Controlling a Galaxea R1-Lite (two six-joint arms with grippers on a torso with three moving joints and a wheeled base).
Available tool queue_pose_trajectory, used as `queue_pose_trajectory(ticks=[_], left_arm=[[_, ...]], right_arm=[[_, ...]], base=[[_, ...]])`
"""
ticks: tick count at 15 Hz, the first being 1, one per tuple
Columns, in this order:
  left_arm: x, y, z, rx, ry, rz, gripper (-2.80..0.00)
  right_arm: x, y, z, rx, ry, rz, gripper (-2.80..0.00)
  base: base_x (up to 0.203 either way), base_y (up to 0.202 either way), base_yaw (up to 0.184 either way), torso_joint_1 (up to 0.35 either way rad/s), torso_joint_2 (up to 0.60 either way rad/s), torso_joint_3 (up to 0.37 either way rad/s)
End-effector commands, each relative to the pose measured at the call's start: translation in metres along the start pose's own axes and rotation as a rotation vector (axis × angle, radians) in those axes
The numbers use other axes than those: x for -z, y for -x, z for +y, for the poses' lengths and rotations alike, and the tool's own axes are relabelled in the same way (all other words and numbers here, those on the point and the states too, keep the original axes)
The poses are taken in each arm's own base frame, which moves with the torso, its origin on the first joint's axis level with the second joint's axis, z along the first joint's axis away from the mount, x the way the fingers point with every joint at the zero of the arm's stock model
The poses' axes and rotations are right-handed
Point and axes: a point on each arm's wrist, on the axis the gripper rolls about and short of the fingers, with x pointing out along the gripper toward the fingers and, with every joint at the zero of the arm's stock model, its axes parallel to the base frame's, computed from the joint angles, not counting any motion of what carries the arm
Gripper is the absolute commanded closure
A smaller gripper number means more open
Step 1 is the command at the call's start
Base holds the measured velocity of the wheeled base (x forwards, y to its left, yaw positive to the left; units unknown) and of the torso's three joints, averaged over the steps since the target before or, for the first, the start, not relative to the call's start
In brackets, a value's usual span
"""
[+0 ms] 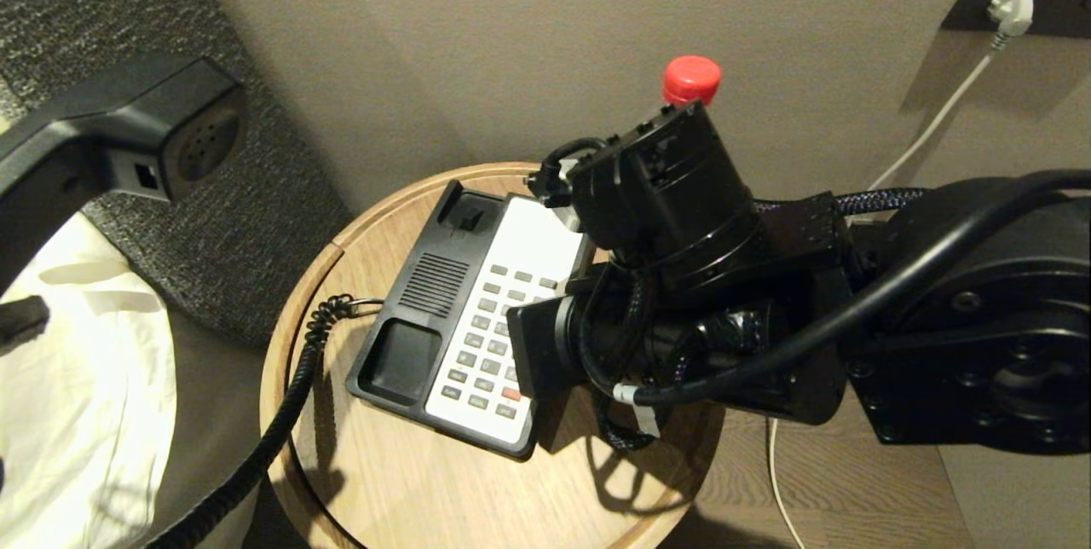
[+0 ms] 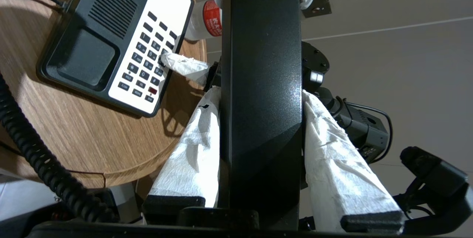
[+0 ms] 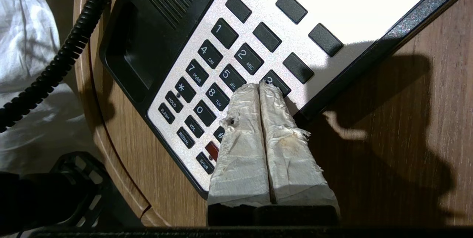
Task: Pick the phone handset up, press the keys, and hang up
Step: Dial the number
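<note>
Head view shows me the handset (image 1: 128, 127) already lifted clear of the phone base (image 1: 464, 319), hanging up and to the left of it, with the cradle on the base bare. From the left wrist I see my left pincer (image 2: 260, 94) pinching the handset between its wrapped fingers (image 2: 192, 145), the coiled cord (image 1: 281, 413) trailing down past the round wooden counter (image 1: 409, 481). My right pincer (image 3: 260, 86) has its fingers pressed together into one tip, resting on the keypad at the three key. So I judge the pickup done and the key pressing under way; hanging the handset back on the base is left.
</note>
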Motion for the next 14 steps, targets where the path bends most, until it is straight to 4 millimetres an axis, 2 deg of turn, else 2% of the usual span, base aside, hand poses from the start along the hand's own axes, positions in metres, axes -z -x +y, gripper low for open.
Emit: queue_pose_trajectory(ticks=[1, 3, 7, 14], left_arm=[[0.000, 0.001, 0.000, 0.001, 0.005, 0.000, 0.00], [0.001, 0.002, 0.001, 0.004, 0.005, 0.001, 0.00], [0.001, 0.002, 0.001, 0.002, 0.005, 0.001, 0.00], [0.004, 0.003, 0.004, -0.001, 0.007, 0.012, 0.00]], right_arm=[[-0.007, 0.010, 0.002, -0.029, -0.014, -0.035, 0.00], [-0.013, 0.024, 0.003, -0.083, -0.046, -0.052, 0.00], [-0.014, 0.034, 0.007, -0.130, -0.049, -0.064, 0.00], [0.000, 0.014, 0.008, -0.117, -0.030, -0.001, 0.00]], base=[[0.000, 0.000, 0.000, 0.000, 0.00, 0.000], [0.000, 0.000, 0.000, 0.000, 0.00, 0.000], [0.000, 0.000, 0.000, 0.000, 0.00, 0.000], [0.000, 0.000, 0.000, 0.000, 0.00, 0.000]])
